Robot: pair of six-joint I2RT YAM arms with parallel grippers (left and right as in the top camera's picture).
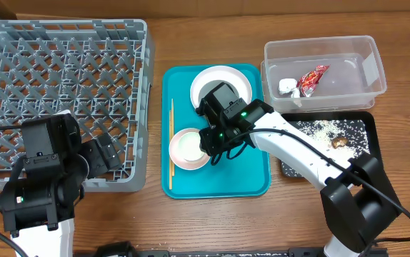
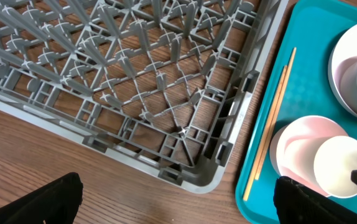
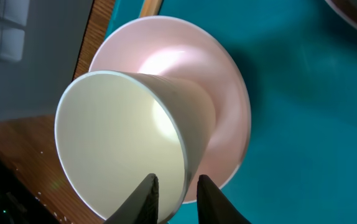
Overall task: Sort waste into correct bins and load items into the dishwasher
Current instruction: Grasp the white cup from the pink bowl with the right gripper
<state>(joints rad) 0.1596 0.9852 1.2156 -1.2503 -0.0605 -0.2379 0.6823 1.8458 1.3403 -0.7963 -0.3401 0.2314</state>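
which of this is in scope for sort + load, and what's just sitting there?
In scope:
- white cup, right gripper closing on its rim
- pink plate
- white dish
- chopsticks
- dish rack
- clear bin holding a red wrapper
- black tray with crumbs

Just sitting there:
- teal tray, only a carrier

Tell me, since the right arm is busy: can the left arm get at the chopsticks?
Probably yes. The chopsticks lie bare along the left edge of the tray, nearest the open left gripper. A corner of the rack stands close by; the right gripper is closing on a cup beyond them.
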